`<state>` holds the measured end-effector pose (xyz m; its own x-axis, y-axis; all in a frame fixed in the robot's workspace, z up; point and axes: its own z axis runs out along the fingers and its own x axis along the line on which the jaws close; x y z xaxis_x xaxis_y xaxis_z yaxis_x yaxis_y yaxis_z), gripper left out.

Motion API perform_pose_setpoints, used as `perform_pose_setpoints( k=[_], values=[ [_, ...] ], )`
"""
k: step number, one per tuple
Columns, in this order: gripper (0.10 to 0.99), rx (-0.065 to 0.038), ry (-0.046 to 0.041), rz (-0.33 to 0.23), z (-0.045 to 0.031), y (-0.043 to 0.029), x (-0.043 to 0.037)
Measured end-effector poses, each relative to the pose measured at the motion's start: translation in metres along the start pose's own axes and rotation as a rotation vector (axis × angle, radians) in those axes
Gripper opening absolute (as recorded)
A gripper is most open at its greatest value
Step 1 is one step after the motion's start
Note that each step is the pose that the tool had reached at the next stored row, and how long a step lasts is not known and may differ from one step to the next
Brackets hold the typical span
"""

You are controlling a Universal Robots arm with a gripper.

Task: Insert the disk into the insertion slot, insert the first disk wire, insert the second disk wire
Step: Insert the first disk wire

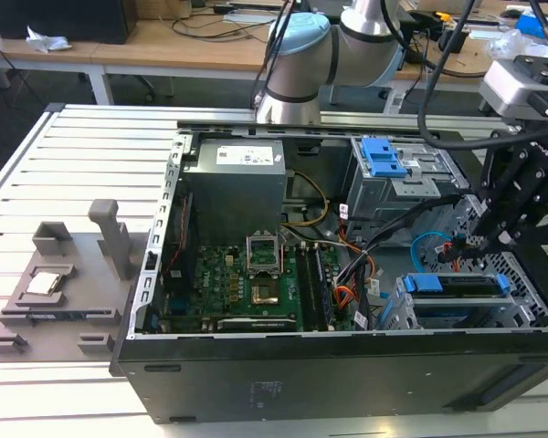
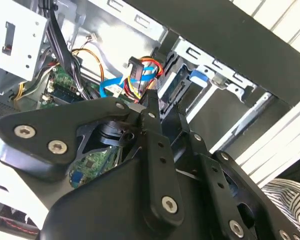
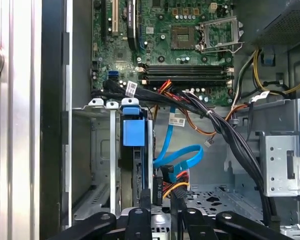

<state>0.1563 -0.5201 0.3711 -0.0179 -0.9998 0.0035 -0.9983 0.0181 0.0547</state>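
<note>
The disk (image 1: 457,285) lies in its blue carrier inside the insertion slot (image 1: 522,315), the low perforated cage at the case's front corner on the exterior view's right. The first wrist view shows the disk (image 3: 135,132) edge-on in the insertion slot (image 3: 102,150). My gripper (image 3: 160,200) hangs at the disk's rear end. Its fingers stand close either side of a black wire connector (image 3: 158,187) with red, yellow and orange leads. A blue flat cable (image 3: 176,159) loops beside it. In the second wrist view the connector (image 2: 136,67) sits just beyond my fingertips (image 2: 152,102).
A taller grey cage with a blue latch (image 1: 384,157) stands behind the slot. Black cable bundles (image 3: 225,130) cross above the motherboard (image 1: 247,283). The power supply (image 1: 233,187) fills the back left part of the case. A grey fixture plate (image 1: 55,292) lies on the slatted table outside the case.
</note>
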Motion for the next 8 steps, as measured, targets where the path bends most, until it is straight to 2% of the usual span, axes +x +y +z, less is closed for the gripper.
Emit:
perform_pose_setpoints(
  k=[3,8],
  values=[
    [0.302,0.000,0.0000,0.001,0.0107,-0.0007,-0.0001],
    [0.302,0.000,0.0008,0.001,0.0123,-0.0008,-0.0001]
  ],
)
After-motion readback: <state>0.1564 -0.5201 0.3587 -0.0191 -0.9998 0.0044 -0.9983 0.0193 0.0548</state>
